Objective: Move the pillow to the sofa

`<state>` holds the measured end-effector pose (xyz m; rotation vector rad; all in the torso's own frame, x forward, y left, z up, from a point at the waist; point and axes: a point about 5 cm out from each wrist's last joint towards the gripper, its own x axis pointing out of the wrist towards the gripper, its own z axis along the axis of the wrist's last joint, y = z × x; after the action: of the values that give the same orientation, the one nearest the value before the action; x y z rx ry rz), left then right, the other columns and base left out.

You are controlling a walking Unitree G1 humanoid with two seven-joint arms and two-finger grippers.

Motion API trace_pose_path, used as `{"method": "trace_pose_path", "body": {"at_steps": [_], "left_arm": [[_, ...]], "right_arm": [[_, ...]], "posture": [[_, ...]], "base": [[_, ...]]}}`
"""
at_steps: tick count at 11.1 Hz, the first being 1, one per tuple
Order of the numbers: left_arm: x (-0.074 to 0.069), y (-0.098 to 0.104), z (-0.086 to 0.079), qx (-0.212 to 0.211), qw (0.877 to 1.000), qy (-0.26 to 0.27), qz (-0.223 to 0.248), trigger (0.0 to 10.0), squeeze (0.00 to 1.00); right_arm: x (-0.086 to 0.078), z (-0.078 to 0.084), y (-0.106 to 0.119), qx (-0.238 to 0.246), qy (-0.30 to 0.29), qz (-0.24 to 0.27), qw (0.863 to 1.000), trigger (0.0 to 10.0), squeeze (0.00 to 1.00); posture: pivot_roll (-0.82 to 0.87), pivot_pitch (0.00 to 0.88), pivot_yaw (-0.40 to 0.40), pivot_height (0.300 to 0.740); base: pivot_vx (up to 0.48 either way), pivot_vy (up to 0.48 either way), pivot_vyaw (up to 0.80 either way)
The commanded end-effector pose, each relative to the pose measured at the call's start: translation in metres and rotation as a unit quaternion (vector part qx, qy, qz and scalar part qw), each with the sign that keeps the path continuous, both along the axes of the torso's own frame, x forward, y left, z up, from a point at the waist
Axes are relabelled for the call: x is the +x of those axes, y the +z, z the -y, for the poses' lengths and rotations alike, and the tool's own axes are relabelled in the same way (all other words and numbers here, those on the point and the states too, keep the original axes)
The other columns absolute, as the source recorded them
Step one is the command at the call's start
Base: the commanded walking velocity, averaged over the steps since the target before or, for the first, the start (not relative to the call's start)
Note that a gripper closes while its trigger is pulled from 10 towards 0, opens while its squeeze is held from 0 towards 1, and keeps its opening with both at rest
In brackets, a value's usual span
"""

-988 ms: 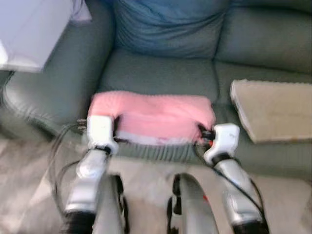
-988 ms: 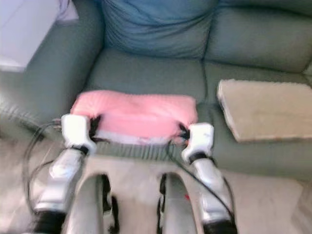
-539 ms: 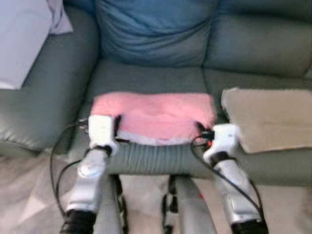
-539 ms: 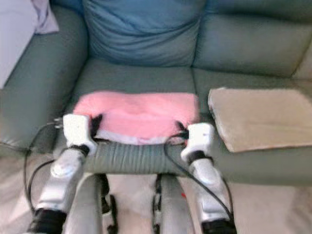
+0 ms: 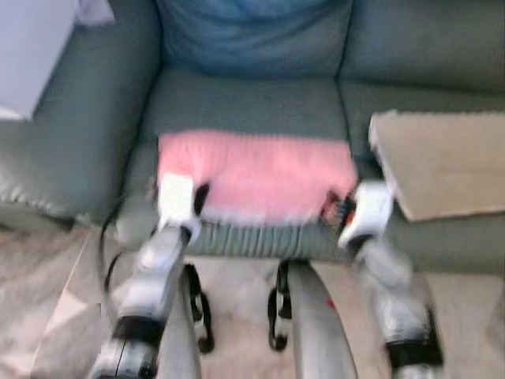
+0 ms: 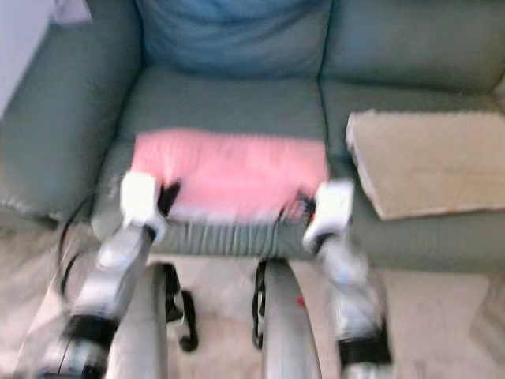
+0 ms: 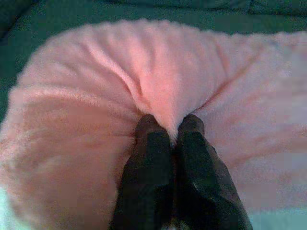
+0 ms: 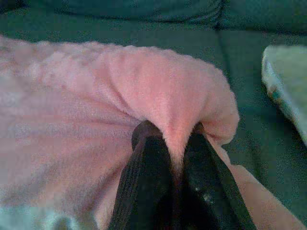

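Note:
A fluffy pink pillow (image 5: 256, 171) hangs flat between my two arms, over the front of the green sofa's seat cushion (image 5: 245, 103). My left gripper (image 7: 170, 125) is shut on a pinched fold at the pillow's left end, beside my white left wrist (image 5: 177, 197). My right gripper (image 8: 172, 134) is shut on a fold of pink fabric at the right end, by my right wrist (image 5: 367, 212). The eye views are blurred.
A beige flat cushion (image 5: 446, 162) lies on the sofa's right seat. A blue back cushion (image 5: 252, 35) leans at the rear. The sofa's left armrest (image 5: 75, 134) rises to my left, with a white object (image 5: 31, 47) beyond it. Pale floor (image 5: 47, 316) lies below.
The camera has shifted a little, so the sofa sits a little higher in view. The pillow has moved forward over the seat's front edge, both grippers still holding it.

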<state>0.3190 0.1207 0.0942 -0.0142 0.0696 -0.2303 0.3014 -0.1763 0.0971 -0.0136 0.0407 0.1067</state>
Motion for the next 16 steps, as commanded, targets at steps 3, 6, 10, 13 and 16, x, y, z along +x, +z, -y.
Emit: {"method": "trace_pose_path", "body": {"at_steps": [3,6,10,13,16], "left_arm": [[0.032,0.013,-0.005,0.025,0.999,0.044,0.018,10.0,0.00],[0.046,0.027,-0.037,0.052,0.988,0.137,0.042,10.0,0.00],[0.032,0.007,-0.044,0.044,0.986,0.157,0.036,10.0,1.00],[0.034,0.010,-0.040,0.044,0.986,0.156,0.043,10.0,1.00],[0.033,0.012,-0.046,0.046,0.983,0.171,0.054,10.0,1.00]], "right_arm": [[0.025,0.023,-0.003,-0.021,-0.011,-0.035,0.999,10.0,0.00],[0.041,0.025,0.002,-0.031,0.001,-0.034,0.999,10.0,0.00],[0.035,0.037,-0.010,-0.058,-0.009,-0.035,0.998,10.0,1.00],[0.030,0.034,-0.014,-0.067,-0.012,-0.022,0.997,10.0,1.00],[0.029,0.026,-0.013,-0.073,-0.019,-0.001,0.997,10.0,1.00]], "posture": [[-0.07,0.407,-0.037,0.627],[-0.07,0.417,-0.035,0.627],[-0.07,0.402,-0.060,0.627],[-0.07,0.376,-0.057,0.627],[-0.07,0.334,-0.058,0.627]], "base": [[0.000,0.000,0.00],[0.000,0.000,0.00],[0.000,0.000,0.00],[0.000,0.000,0.00],[0.000,0.000,0.00]]}}
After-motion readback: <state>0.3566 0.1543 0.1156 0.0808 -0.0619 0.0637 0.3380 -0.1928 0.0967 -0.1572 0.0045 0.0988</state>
